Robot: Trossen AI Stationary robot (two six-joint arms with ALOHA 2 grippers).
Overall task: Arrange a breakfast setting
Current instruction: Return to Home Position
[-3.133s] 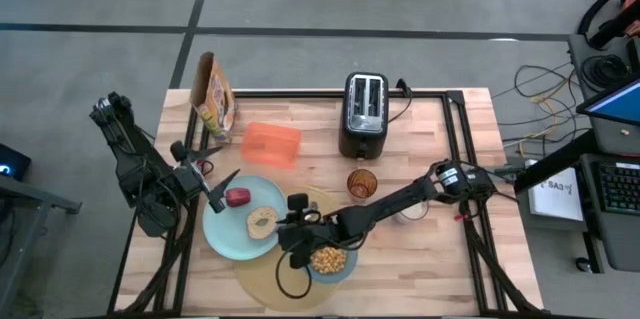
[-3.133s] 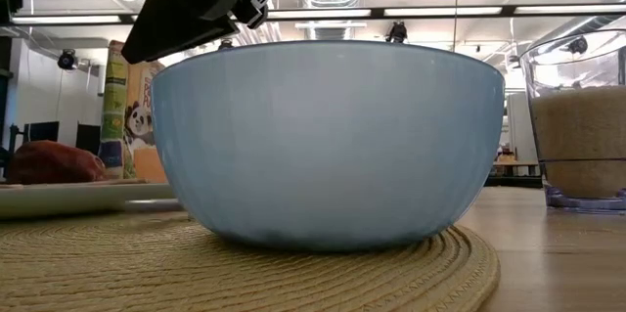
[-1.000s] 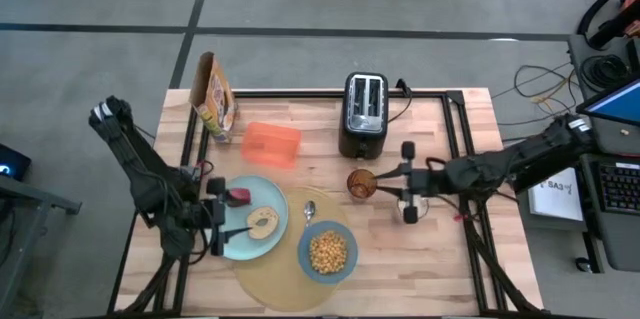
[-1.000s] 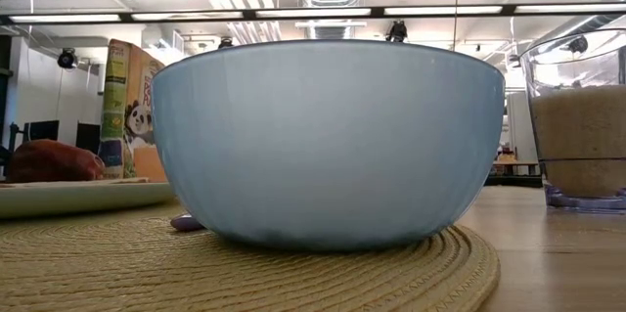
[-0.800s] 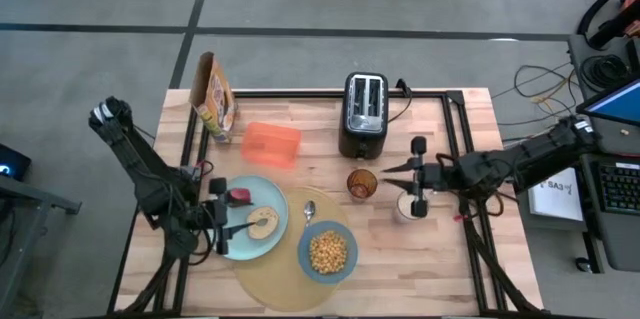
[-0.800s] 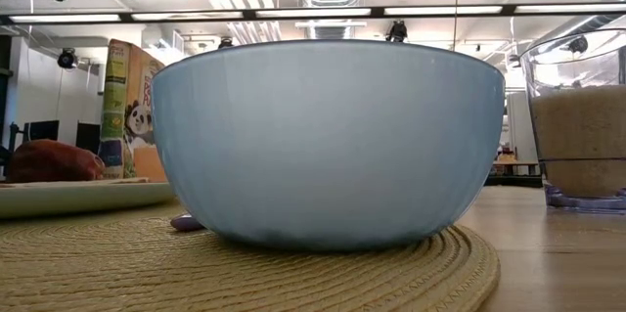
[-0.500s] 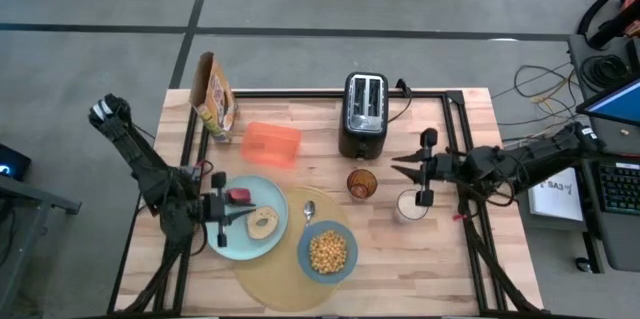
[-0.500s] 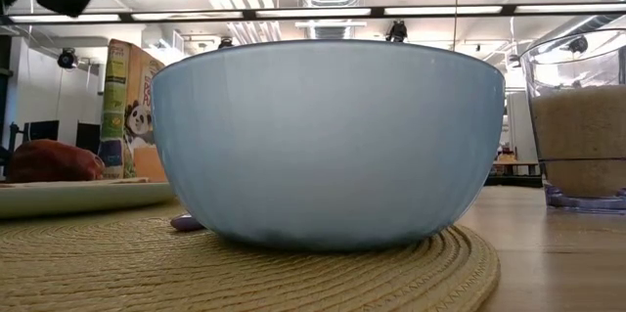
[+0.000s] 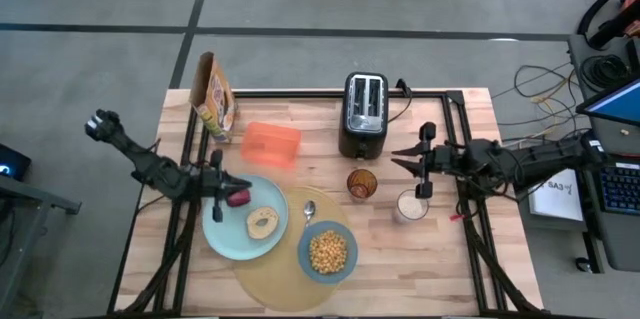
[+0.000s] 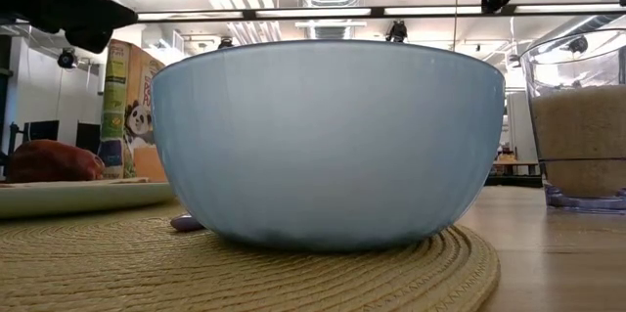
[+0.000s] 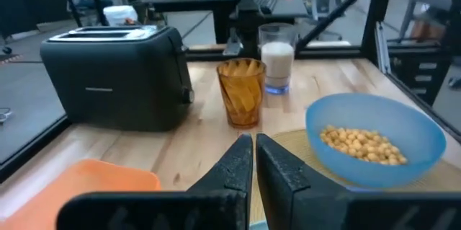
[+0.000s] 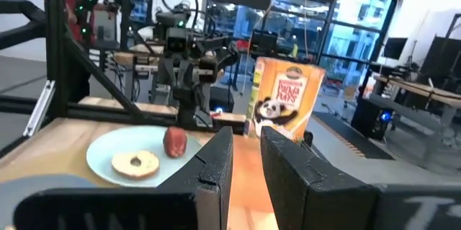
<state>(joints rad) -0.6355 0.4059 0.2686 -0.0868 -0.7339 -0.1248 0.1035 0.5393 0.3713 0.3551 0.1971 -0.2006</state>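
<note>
On the wooden table (image 9: 450, 259), on the side away from the toaster: a round tan placemat (image 9: 268, 277). On its right part, a smaller blue bowl (image 9: 304, 254) filled with yellow cereal (image 9: 329, 252). On the mat just beside the bowl, toward the toaster, a small metal spoon (image 9: 309, 209), lying free. Overlapping the mat's left edge, a pale blue plate (image 9: 222, 231), with a round bagel (image 9: 263, 223) flat on it and a red apple (image 9: 238, 197) at its rim.

Above the plate's left rim, close to the apple: left gripper (image 11: 254, 142), fingers pressed together with only a slit between, grasping nothing. Over the table's right side, near a glass of milk (image 9: 408, 206) and an amber tumbler (image 9: 361, 183): right gripper (image 12: 246, 135), fingers parted by a narrow gap, likewise empty.

Farther back, a black toaster (image 9: 363, 114) and an orange box (image 9: 272, 144). At the left corner, an upright cereal box (image 12: 284, 107) printed "Panda Puffs" above a panda drawing.
</note>
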